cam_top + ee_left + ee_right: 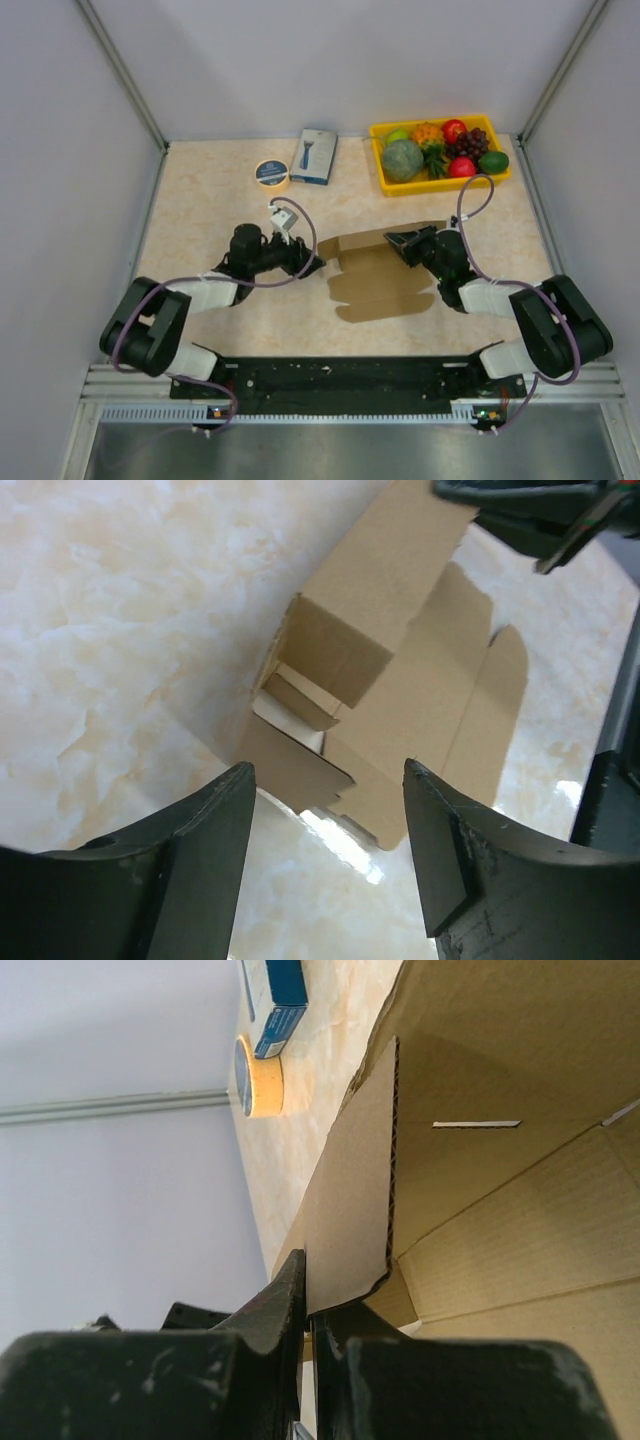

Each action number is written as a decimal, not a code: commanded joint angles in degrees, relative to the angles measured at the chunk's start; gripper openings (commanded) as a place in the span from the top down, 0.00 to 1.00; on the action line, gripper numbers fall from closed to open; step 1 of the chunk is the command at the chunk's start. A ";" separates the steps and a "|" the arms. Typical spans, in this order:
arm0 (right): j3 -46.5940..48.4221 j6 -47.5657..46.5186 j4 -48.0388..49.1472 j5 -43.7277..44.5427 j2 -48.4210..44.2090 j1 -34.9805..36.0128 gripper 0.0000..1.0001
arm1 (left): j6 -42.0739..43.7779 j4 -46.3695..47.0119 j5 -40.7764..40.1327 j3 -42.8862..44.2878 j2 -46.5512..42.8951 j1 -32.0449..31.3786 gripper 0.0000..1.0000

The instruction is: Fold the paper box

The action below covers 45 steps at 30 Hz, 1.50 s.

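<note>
The brown paper box point(380, 280) lies partly folded in the middle of the table, with raised walls at its far side and rounded flaps toward the near edge. My left gripper point(312, 266) is open just left of the box; in the left wrist view point(330, 780) its jaws stand apart, with the box's end flap point(300, 770) just beyond the tips. My right gripper point(400, 243) is shut on an upright flap point(350, 1210) at the middle of the box's far wall, pinching it between both fingers.
A yellow tray point(440, 180) of fruit stands at the back right. A blue-and-white printed box point(315, 156) and a roll of tape point(271, 173) lie at the back centre. Walls close in on both sides.
</note>
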 commanded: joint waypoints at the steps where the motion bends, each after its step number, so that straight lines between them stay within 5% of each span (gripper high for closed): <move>1: -0.80 -2.16 1.48 -1.15 0.76 -1.36 1.00 | -8.07 10.38 -2.75 -7.52 -11.59 -0.05 0.34; 4: -1.06 -1.37 3.50 -2.02 1.55 -1.54 1.00 | -12.29 2.77 -20.02 -7.38 -15.04 0.13 0.39; 6: -1.06 -1.02 4.12 -2.21 1.82 -1.72 1.00 | -17.10 -12.25 -33.79 -3.87 -14.88 0.92 0.46; 7: -1.15 -1.02 4.29 -2.29 1.99 -1.72 1.00 | -17.48 -15.07 -34.49 0.15 -12.70 1.96 0.47; 12: -1.06 -0.67 4.64 -2.38 1.82 -1.81 1.00 | -16.69 -29.24 -31.24 15.71 -0.06 2.06 0.53; 21: -2.12 0.39 6.76 -1.77 2.17 -1.81 1.00 | -14.68 -26.80 -22.54 21.20 9.81 -3.37 0.63; 35: -0.89 -6.64 -2.47 0.08 -2.05 -1.98 1.00 | -15.21 -24.85 -14.37 17.50 4.46 -8.75 0.65; 45: -1.15 -7.44 -2.83 -0.01 -3.19 -1.98 1.00 | -11.69 -31.19 -20.44 14.52 -2.22 -8.75 0.45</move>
